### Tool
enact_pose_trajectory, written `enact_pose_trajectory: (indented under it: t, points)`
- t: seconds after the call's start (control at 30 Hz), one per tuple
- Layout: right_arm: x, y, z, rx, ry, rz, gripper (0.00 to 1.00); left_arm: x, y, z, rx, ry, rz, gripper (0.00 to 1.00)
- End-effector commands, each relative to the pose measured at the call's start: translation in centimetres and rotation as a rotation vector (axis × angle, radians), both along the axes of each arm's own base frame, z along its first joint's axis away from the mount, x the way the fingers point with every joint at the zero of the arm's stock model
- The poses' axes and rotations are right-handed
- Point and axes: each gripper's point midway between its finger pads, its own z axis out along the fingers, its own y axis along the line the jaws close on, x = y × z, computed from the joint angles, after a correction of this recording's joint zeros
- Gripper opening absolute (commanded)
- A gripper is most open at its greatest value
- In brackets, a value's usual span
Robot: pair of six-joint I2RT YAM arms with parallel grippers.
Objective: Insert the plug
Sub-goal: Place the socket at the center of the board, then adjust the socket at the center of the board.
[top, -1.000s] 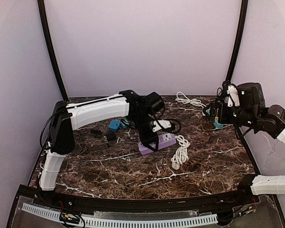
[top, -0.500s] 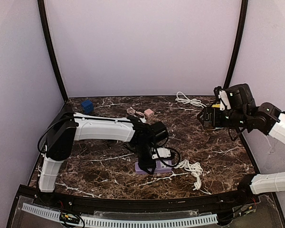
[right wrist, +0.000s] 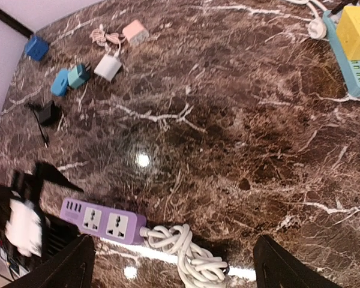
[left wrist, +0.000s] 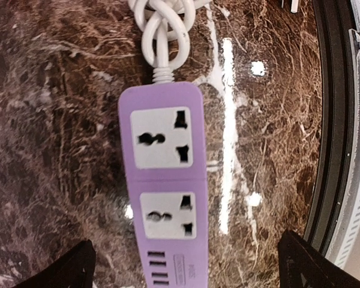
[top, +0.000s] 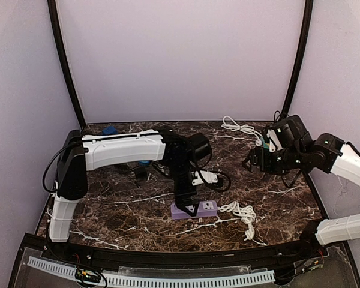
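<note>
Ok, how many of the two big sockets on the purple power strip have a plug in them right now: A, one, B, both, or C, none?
C: in the left wrist view the purple power strip lies flat on the table, and its upper socket and lower socket both show bare holes.

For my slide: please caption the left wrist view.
Open left hand above purple power strip with two empty sockets on marble table.
</note>
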Motion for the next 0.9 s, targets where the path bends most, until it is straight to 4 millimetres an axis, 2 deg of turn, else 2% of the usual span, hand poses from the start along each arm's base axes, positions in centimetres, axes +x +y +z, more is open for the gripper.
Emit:
enact_pose_trajectory:
  t: [0.0, 0.13, 0.2, 0.3, 0.43, 0.6, 0.77, 0.87]
  points:
    - [-3.6, 1.1, -4.1, 0.010, 0.210, -0.004, 0.84, 2.8, 4.2, 5.6, -0.027, -0.021, 0.054, 0.99]
    - [-7.3, 1.7, -7.8, -0.052, 0.372, 0.027, 0.70, 7.0, 8.1, 7.3, -0.002, -0.105, 0.172, 0.99]
    - [-8.6, 2.0, -8.9, -0.073, 0.420, 0.042, 0.63, 8.3, 9.8, 7.8, 0.005, -0.142, 0.217, 0.99]
    - [-9.9, 2.7, -10.1, -0.096, 0.474, 0.062, 0.54, 9.1, 11.9, 8.0, 0.011, -0.176, 0.264, 0.98]
    - [-10.6, 4.0, -11.2, -0.135, 0.511, 0.092, 0.42, 9.4, 13.0, 7.9, -0.001, -0.215, 0.304, 0.98]
    - [-11.1, 5.5, -12.6, -0.181, 0.546, 0.139, 0.37, 9.5, 14.4, 7.5, 0.004, -0.220, 0.356, 0.98]
    - [-11.3, 4.2, -14.9, -0.262, 0.568, 0.113, 0.37, 11.1, 17.3, 6.6, 0.018, -0.215, 0.463, 0.98]
    - [-10.6, 3.3, -15.7, -0.322, 0.541, 0.094, 0.38, 12.1, 19.0, 5.9, 0.028, -0.214, 0.536, 0.98]
